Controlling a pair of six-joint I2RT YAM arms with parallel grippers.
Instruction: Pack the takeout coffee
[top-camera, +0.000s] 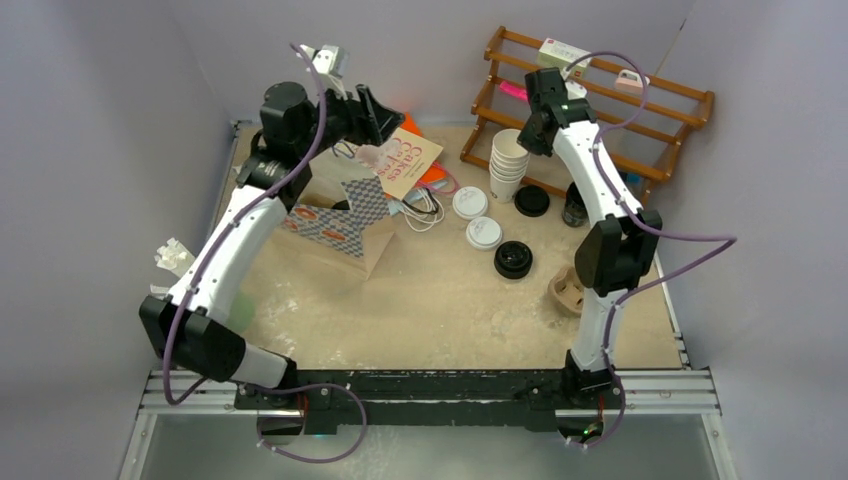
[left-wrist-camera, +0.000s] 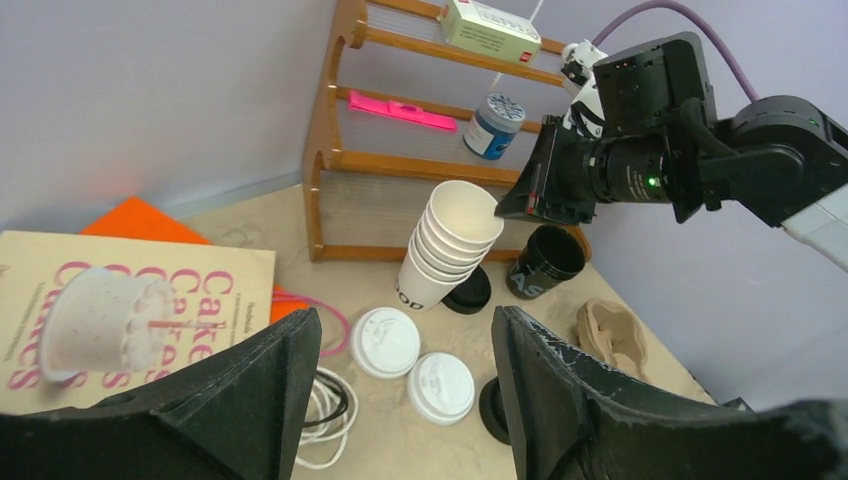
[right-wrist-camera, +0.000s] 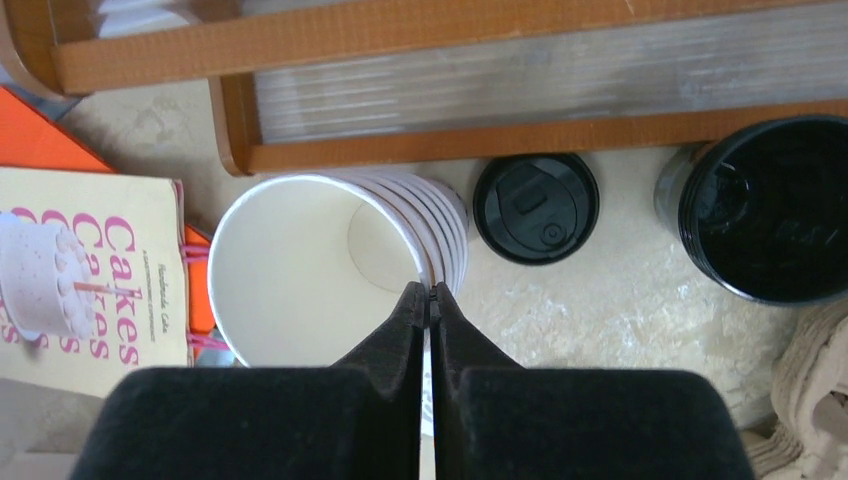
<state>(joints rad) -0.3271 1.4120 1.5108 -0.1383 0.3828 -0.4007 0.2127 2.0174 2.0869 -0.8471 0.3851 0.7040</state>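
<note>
One paper cup is in the grip: the top cup (right-wrist-camera: 300, 270) of the stack of white cups (right-wrist-camera: 455, 225), which stands on the table just in front of the wooden rack (right-wrist-camera: 500, 135). The right gripper (right-wrist-camera: 430, 292) is closed to a hairline gap at that cup's rim. One finger sits inside the mouth and one outside, so it appears to pinch the single paper wall. The left gripper (left-wrist-camera: 405, 320) hangs wide and empty near the Cakes book (left-wrist-camera: 130, 300), well apart from the cups.

Handling. An empty paper cup is judged very light and thin-walled. The wall will dent under a hard pinch, and the rolled rim is the stiffest place to hold. Nested cups tend to cling, so a lift may drag the second cup along or tip the stack. A straight upward pull is advised.

Remaining parts. The black cup (right-wrist-camera: 765, 210) stands open and lidless to the right of the stack. The black lid (right-wrist-camera: 535, 207) lies flat on the table between the two, clear of the fingers. Two white lids (top-camera: 469, 203) lie side by side just nearer the arms. Plastic lids are smooth and stiff and lie low on the table, so they are best taken at the edge. The cardboard carrier (top-camera: 567, 290) lies nearer the right arm's base, with nothing seated in it.
</note>
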